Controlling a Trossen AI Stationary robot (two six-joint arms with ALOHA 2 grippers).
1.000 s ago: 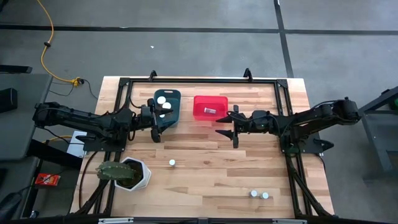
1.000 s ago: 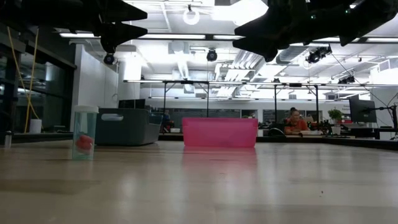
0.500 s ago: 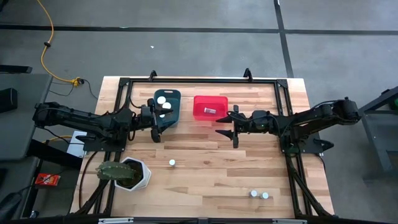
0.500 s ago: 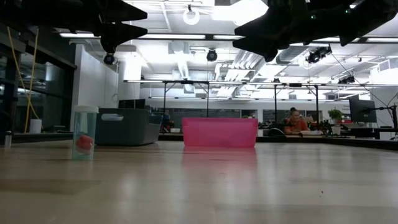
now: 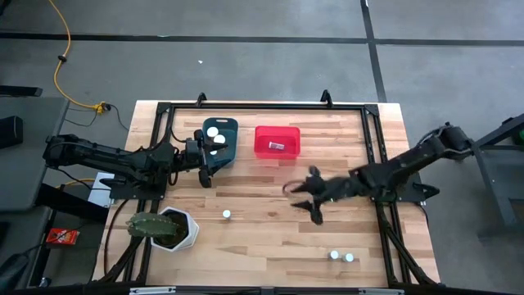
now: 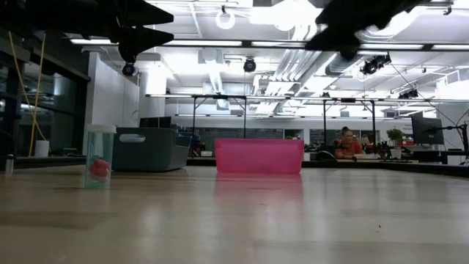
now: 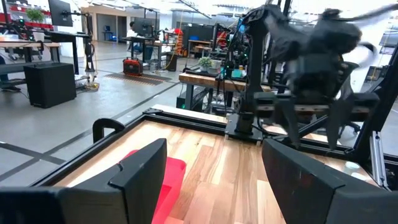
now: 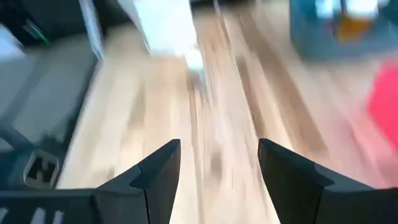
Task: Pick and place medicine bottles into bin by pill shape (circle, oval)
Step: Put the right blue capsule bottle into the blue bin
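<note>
Seen from above, the right gripper (image 5: 304,199) has been carried away from its earlier station beside the red bin (image 5: 277,141) and is now held over bare table between that bin and the two medicine bottles (image 5: 341,256) near the front edge; its fingers (image 8: 158,171) are spread and nothing is held. The left gripper (image 5: 214,166) has not been moved from beside the teal bin (image 5: 230,138), fingers spread and empty. White-capped bottles (image 5: 214,135) are seen lying in the teal bin, and one item in the red bin. A single bottle (image 5: 227,214) is left standing beside the white plant pot (image 5: 182,232). The shift is best read as a new reach being started toward one of the three loose bottles; which is targeted cannot be told.
</note>
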